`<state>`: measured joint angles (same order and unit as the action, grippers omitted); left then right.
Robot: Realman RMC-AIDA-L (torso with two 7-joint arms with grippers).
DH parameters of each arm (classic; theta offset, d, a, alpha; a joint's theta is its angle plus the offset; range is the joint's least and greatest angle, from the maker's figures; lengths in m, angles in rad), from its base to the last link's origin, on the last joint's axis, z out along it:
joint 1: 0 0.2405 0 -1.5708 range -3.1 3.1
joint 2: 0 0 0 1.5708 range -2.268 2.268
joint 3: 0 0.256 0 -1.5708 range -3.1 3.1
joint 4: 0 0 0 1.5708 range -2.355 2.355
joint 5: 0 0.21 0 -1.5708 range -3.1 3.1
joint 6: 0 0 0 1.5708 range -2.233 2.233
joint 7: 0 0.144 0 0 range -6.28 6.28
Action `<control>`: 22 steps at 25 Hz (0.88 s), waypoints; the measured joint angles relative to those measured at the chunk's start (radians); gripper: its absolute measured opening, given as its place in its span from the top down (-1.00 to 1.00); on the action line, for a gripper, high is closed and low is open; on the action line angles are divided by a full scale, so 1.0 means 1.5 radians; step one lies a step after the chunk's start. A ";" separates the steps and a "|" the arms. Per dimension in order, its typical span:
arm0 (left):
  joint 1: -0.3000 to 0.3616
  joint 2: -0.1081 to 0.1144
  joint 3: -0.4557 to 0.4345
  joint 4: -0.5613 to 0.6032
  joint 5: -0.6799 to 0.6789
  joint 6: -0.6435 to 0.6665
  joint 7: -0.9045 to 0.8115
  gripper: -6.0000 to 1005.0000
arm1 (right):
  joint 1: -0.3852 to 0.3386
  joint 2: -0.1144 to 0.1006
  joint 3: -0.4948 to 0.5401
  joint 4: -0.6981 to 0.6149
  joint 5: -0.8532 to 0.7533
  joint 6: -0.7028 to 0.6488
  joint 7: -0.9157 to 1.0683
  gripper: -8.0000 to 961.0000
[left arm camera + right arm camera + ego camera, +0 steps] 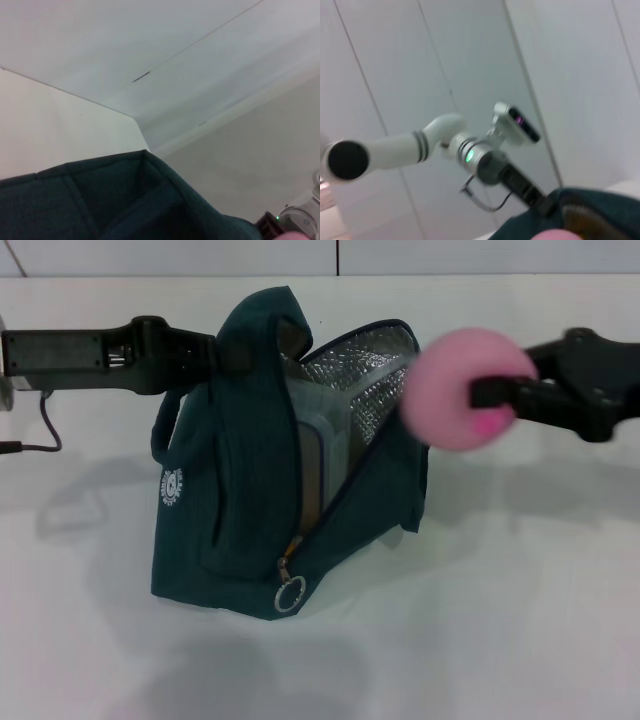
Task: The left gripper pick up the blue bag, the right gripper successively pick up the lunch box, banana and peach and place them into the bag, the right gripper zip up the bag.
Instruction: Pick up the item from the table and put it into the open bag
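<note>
Head view: the blue bag [250,490] stands centre frame on the white table [520,620], its mouth gaping toward upper right, silver lining [365,375] exposed. The zip is undone from the top down to the ring pull [290,595], which hangs at the bag's lower front edge. The open gap is widest at the top and narrows to a point near the pull. Inside the gap the lunch box [315,460] stands on edge, filling the left part of the opening; free room remains between it and the lined right wall. The banana is not visible.

The left gripper [215,355] comes in from upper left and meets the bag's top left corner at the handle; its fingertips are buried in the fabric, so their spread cannot be told, though the bag top looks held up there.

The right gripper [490,395] comes in from upper right, pinching the peach [465,390]. The peach sits at the upper right rim of the bag's mouth, overlapping the lining's edge in the picture, above the table and not yet inside.

Left wrist view: the bag's dark fabric edge [125,200] fills the lower frame. Right wrist view: the left arm [485,160] reaches to the bag [590,215] at lower right.
</note>
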<state>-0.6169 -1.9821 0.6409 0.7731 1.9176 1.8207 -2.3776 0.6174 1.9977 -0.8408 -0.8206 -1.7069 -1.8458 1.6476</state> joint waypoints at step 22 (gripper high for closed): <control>0.000 -0.002 -0.002 -0.007 0.001 0.000 0.006 0.87 | 0.063 0.019 -0.264 0.107 0.147 0.218 -0.143 0.71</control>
<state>-0.6173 -1.9849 0.6386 0.7622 1.9195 1.8208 -2.3689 0.7113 2.0269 -1.2364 -0.6600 -1.4857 -1.5195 1.4335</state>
